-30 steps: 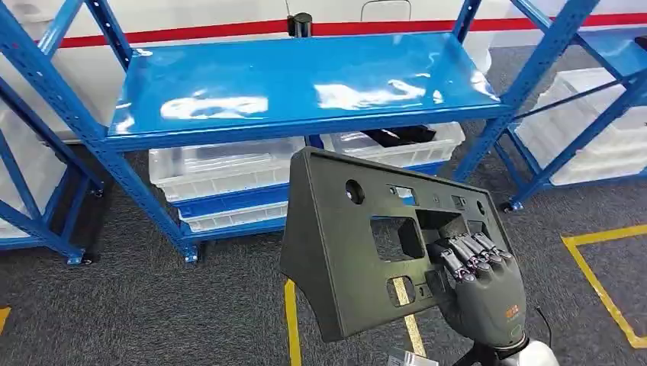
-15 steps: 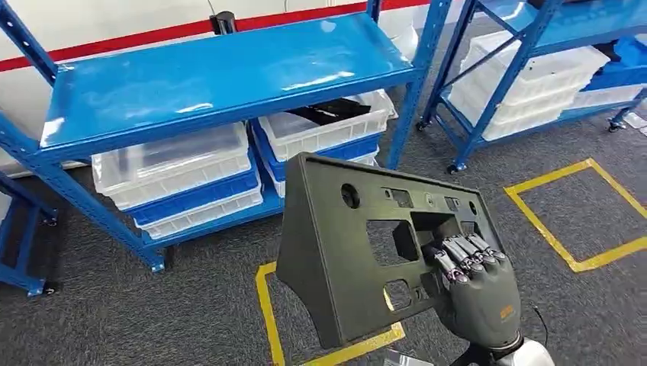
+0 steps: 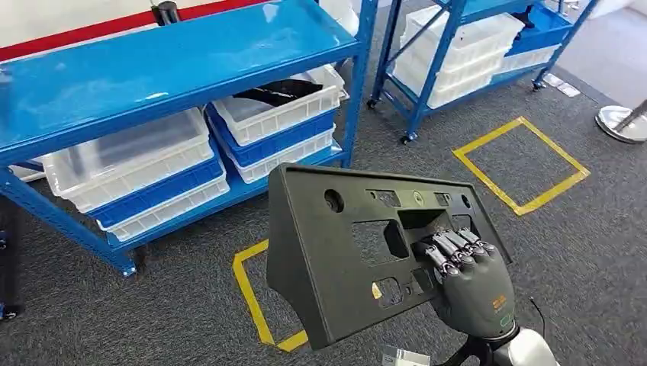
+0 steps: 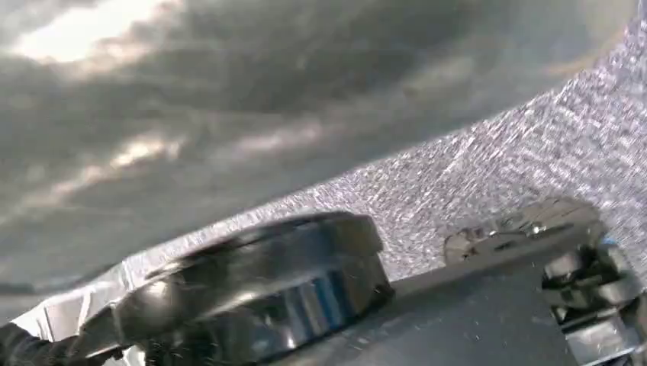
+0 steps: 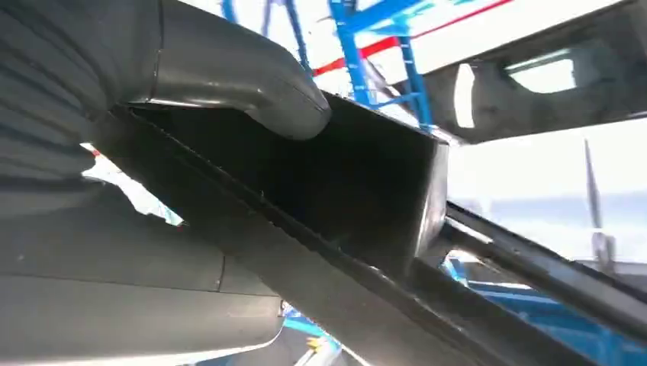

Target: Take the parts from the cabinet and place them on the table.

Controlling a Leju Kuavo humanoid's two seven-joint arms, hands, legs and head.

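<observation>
Blue steel shelving, the cabinet [image 3: 152, 69], stood at the far left of my head view, its wide top shelf bare and glossy. Under that shelf sat clear plastic bins [image 3: 126, 156] stacked on blue trays, and one bin nearer the cabinet's right post held a long black part [image 3: 276, 91]. On the dark grey carpet in front of the cabinet lay a yellow tape square [image 3: 255, 301], partly hidden by what I carried. To the right of the cabinet, out in front of me, I held up the dark grey panel [image 3: 343, 252], a flat moulded piece with several cut-outs, tilted and clear of the floor. My right hand [image 3: 465, 278] gripped it, fingers hooked through one central opening while the thumb [image 5: 229, 76] pressed its back. Farther right of the cabinet stood a second blue rack [image 3: 473, 38]. I could not tell the state of my left hand.
</observation>
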